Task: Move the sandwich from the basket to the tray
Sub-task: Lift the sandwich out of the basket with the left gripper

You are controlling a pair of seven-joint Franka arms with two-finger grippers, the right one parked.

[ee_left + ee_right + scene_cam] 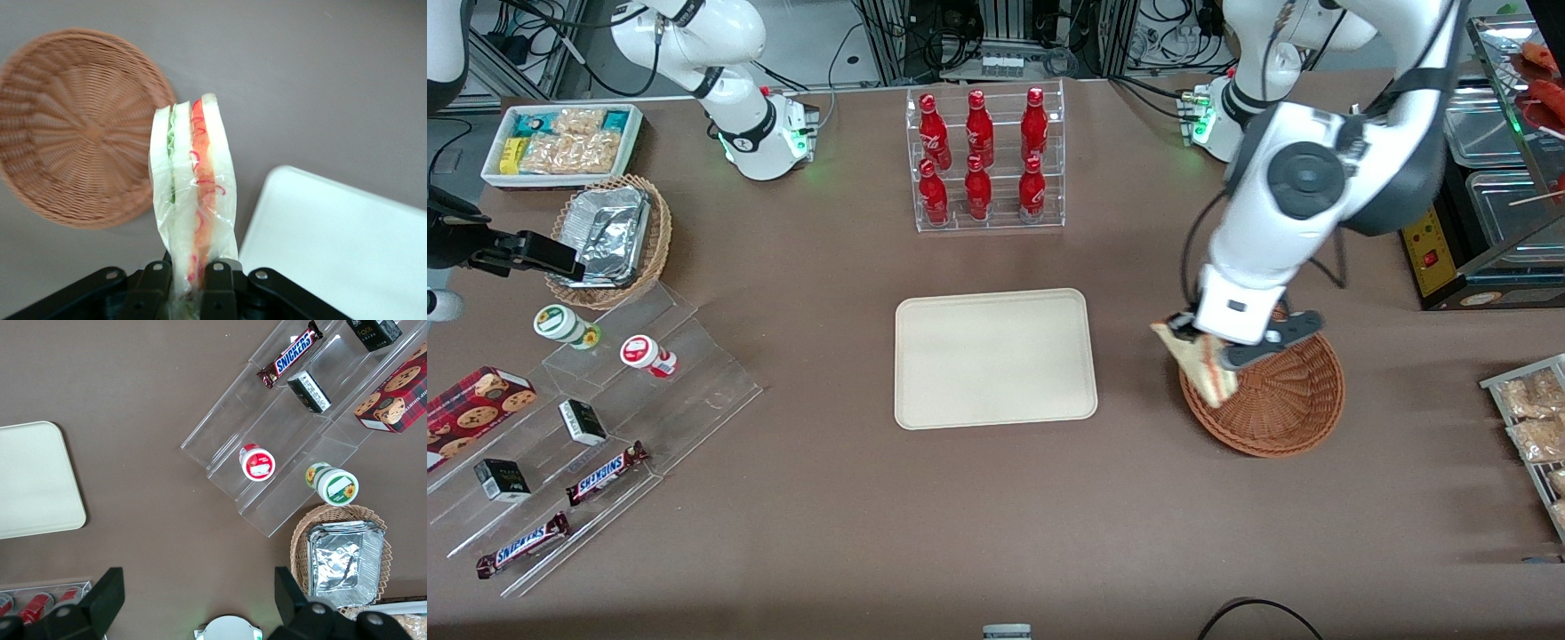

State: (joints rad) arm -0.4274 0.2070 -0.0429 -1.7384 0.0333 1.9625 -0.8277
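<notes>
My left gripper point(1209, 351) is shut on the sandwich point(1199, 364), a wrapped wedge of white bread with red and green filling. It hangs in the air over the rim of the reddish-brown basket point(1282, 400), on the side toward the tray. In the left wrist view the black fingers point(220, 283) pinch the sandwich point(193, 193) at one end. The basket point(73, 127) lies below it with nothing in it, and a corner of the tray point(333, 247) shows beside it. The cream tray point(996, 357) lies flat at the table's middle with nothing on it.
A clear rack of red bottles point(984, 160) stands farther from the front camera than the tray. Clear stepped shelves with snack bars point(605, 471) and a tan basket of foil containers point(609, 236) lie toward the parked arm's end. A wire rack of packets point(1534, 427) sits at the working arm's end.
</notes>
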